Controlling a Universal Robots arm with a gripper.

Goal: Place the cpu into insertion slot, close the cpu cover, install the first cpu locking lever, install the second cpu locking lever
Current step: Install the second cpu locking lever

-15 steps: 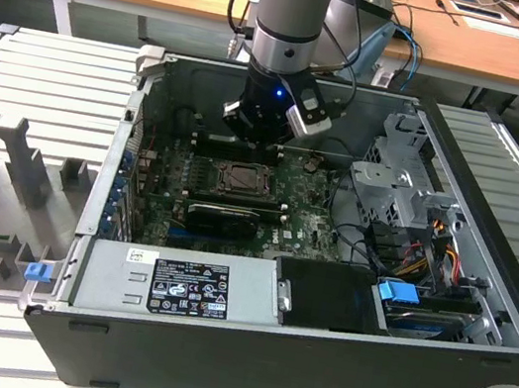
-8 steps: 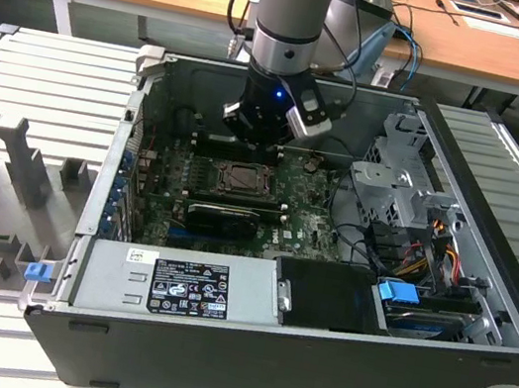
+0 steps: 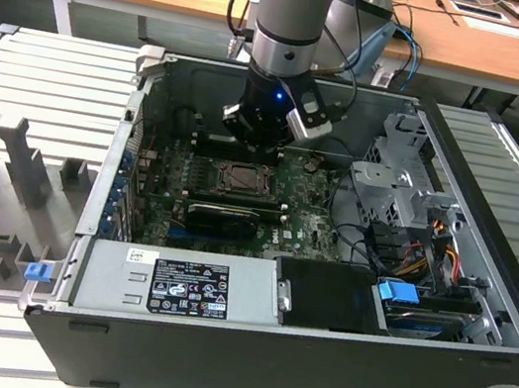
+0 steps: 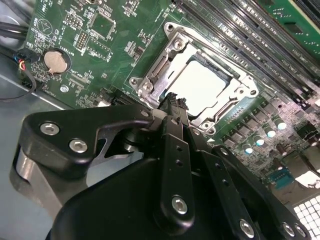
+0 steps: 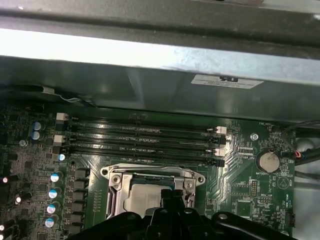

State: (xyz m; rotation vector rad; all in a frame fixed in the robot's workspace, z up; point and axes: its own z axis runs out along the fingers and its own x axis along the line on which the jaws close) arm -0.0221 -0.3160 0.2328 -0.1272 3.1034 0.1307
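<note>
Wooden desks run behind a ribbed metal bench (image 3: 21, 62) on which an open PC case (image 3: 310, 364) lies on its side.

The cpu (image 4: 204, 86) sits flat in the socket, a pale square, directly below and just ahead of the claw's tips. It is square, so no long axis can be told. The cpu cover (image 4: 170, 47) lies down around it as a silvery frame, its window exposing the chip. In the first wrist view the cpu (image 5: 145, 196) and cover (image 5: 152, 173) appear with the claw's black tips overlapping their near edge.

The claw (image 4: 174, 100) hangs over the socket's edge, tips pressed together with nothing between them. Whether the tips touch the frame cannot be told.

Beyond the socket from the claw, four memory slots (image 5: 145, 140) run parallel to the case wall. A coin cell (image 4: 54, 61) sits off to one side of the claw; it also appears in the first wrist view (image 5: 266, 161).

The exterior view adds the arm (image 3: 288, 18) descending into the case, a power supply (image 3: 173, 284) with a white-and-black label, print too small to read, and a drive cage (image 3: 403, 179) at the exterior view's right. A white sticker (image 5: 227, 81) on the case wall is unreadable.
</note>
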